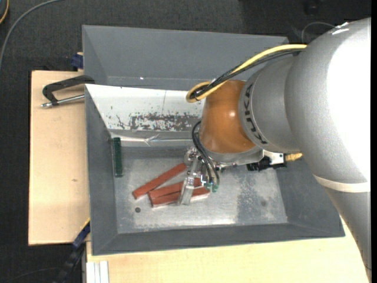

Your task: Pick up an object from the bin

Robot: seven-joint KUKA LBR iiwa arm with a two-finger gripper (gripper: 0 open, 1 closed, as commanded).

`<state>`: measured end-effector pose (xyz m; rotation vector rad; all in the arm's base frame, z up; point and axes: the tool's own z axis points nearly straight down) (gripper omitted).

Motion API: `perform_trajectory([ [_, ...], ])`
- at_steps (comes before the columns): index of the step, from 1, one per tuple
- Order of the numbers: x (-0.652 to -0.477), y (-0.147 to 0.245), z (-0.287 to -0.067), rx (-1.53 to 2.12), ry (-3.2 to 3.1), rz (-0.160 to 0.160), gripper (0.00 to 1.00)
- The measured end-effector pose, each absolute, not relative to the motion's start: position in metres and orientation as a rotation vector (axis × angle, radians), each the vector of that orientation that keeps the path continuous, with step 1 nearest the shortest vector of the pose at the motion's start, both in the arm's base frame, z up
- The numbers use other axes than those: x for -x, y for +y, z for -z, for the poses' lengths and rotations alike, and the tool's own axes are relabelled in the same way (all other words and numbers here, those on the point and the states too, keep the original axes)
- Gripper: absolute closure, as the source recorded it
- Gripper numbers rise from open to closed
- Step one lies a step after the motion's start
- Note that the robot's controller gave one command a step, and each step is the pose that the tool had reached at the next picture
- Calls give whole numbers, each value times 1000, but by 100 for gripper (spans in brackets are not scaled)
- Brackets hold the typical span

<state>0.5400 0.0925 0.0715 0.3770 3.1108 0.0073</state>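
My gripper (189, 188) is down on the bin floor near its middle, under the orange wrist cover. It sits right on a small cluster of red-brown wooden pieces. A long flat red-brown stick (158, 182) runs slantwise from the gripper down to the left. Just below it lies a shorter red-brown block (164, 198), touching the gripper's left side. Another red-brown piece (202, 192) pokes out on the gripper's right side. The gripper hides where these pieces meet.
A dark green flat bar (118, 157) lies along the left wall of the bin floor. A tiny dark speck (137, 210) lies near the front left. The arm and its cables cover the bin's right rear part.
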Motion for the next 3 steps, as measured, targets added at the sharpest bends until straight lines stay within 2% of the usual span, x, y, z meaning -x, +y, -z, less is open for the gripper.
perform_trajectory([
  [1, -565, 183, -72, 119, 3131, -6, 0],
  [2, -564, 164, -72, 878, 3012, -2, 0],
  [3, -564, 165, -72, 878, 3010, -1, 100],
])
